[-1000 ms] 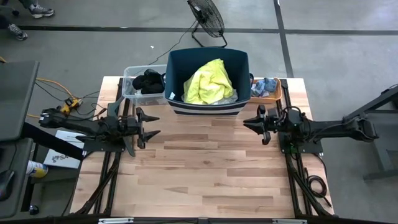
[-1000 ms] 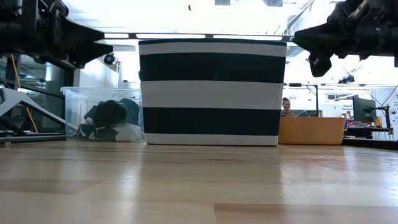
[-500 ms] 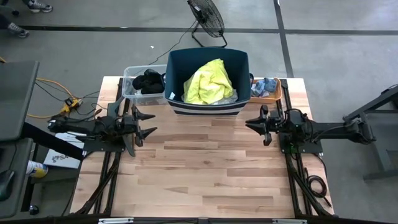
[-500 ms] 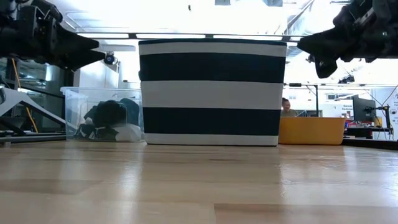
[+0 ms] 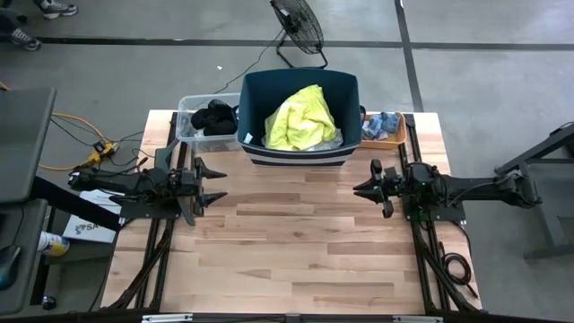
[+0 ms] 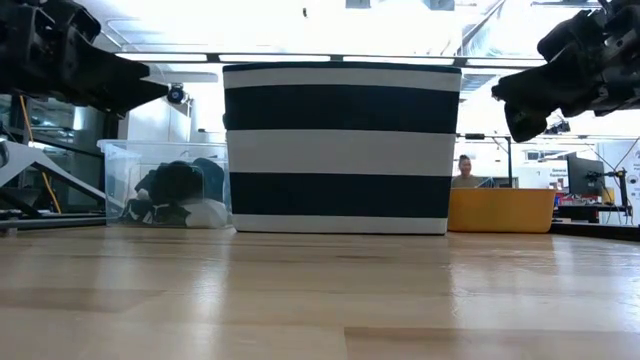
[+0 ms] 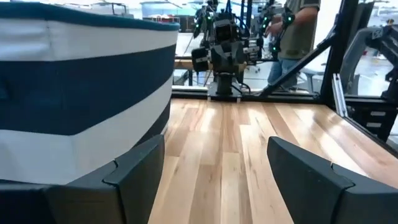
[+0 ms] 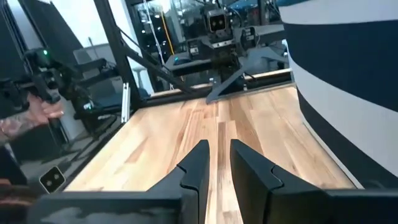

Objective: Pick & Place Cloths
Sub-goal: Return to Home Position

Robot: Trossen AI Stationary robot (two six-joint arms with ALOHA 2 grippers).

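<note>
Step in hand: I judge this to be the return to my rest pose, since no cloth lies loose on the table (image 5: 296, 242) and neither of my grippers holds anything.
Left gripper: my left gripper (image 5: 215, 184) hangs over the left side of the table, in front of the clear container (image 5: 186, 103), with its fingers spread wide and empty.
Right gripper: my right gripper (image 5: 359, 188) hangs over the right side and points inward. Its fingers are drawn close with only a narrow slit between them, and they hold nothing.
Yellow shirt: the neon yellow shirt (image 5: 300, 117) lies heaped inside the navy tub (image 5: 300, 154) at the back of the table.
Dark garments: the black pieces (image 5: 211, 117) sit in the clear container, just left of the tub.
Socks: the blue and grey socks (image 5: 384, 124) rest in the orange tray (image 5: 399, 142), just right of the tub.
Next move: I expect to fold both arms back toward their bases, keeping them clear of the tub wall, with nothing to grasp.
</note>
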